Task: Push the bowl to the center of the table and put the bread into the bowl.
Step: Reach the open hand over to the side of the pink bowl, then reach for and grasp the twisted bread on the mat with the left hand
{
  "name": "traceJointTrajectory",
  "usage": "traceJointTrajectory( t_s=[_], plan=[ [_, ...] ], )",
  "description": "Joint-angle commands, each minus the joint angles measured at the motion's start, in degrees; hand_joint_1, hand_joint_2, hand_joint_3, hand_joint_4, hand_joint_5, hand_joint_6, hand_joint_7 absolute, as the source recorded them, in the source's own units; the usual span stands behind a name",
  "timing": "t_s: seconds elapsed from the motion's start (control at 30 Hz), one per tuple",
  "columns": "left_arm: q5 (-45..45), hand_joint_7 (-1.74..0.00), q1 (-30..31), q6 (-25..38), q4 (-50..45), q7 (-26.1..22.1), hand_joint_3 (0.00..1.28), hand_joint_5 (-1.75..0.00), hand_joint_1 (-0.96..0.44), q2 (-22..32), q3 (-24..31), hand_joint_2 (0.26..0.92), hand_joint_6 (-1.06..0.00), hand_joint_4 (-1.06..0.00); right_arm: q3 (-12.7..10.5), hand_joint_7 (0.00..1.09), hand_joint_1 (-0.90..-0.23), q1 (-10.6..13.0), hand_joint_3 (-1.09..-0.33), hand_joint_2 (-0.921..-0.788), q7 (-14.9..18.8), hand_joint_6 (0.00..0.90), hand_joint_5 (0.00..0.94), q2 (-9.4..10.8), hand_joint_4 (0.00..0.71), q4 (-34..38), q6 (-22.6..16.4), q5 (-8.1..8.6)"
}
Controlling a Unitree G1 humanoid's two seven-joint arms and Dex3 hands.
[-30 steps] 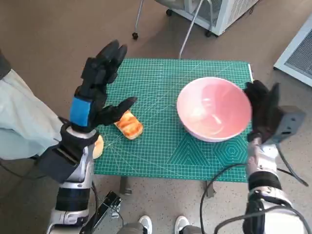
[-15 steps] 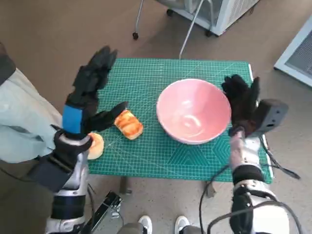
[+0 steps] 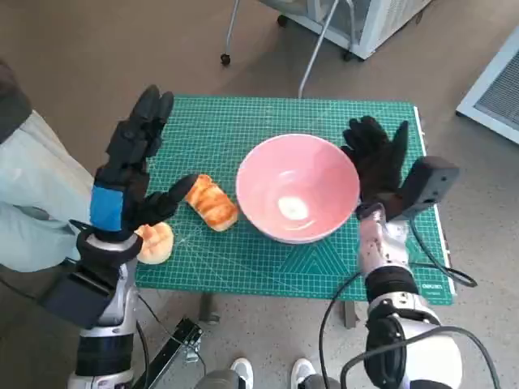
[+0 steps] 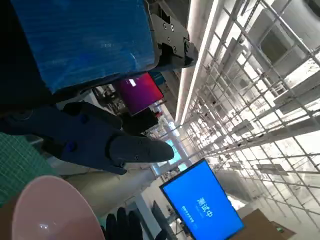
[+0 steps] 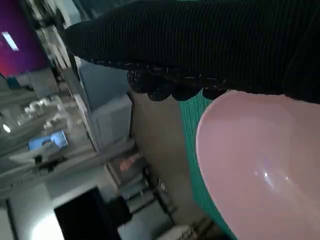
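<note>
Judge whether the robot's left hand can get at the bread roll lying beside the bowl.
Probably yes. The left hand hovers open close to the bread roll, nothing lies between them, and the pink bowl sits on the roll's far side.

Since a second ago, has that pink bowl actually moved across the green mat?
Yes. The pink bowl has slid toward the robot's left, away from the green mat's right edge and toward its middle, with the gloved right robot hand against its rim.
</note>
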Motion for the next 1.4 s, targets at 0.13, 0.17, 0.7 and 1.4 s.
traceJointTrajectory(
  t_s=[0.13, 0.17, 0.7, 1.4],
  plan=[
    [2.08, -0.06, 2.48, -1.59, -0.87, 1.17, 0.28, 0.0, -0.38, 0.45, 0.06, 0.921, -0.3, -0.28, -0.24, 0.43, -0.542, -0.43, -0.839, -0.921, 0.65, 0.139, 0.003, -0.3, 0.225, 0.51, 1.07, 0.07],
    [2.31, -0.06, 2.68, -1.74, -0.82, 1.2, 0.28, 0.0, -0.38, 0.74, 0.22, 0.921, -0.3, -0.28, 0.65, 0.43, -0.542, -0.46, -0.84, -0.921, 0.38, 0.137, 0.003, -0.65, 0.226, 0.35, 0.32, -0.89],
    [10.73, -0.02, -0.42, -3.46, 3.87, -4.14, 0.28, 0.0, -0.46, 17.56, 2.25, 0.921, -0.29, -0.27, 16.3, 0.68, -0.604, 0.08, -0.821, -0.921, 6.36, 0.036, 0.008, -8.27, 0.269, -10.85, -24.51, -14.57],
    [24.0, -0.07, -15.99, 3.55, 17.95, -20.45, 0.01, -0.02, -0.46, 31.46, -13.2, 0.883, -0.41, -0.3, 21.59, 0.83, -0.659, 10.64, -0.832, -0.921, 23.46, -0.001, 0.015, -10.63, 0.28, -39.06, -28.25, -3.69]
  ],
)
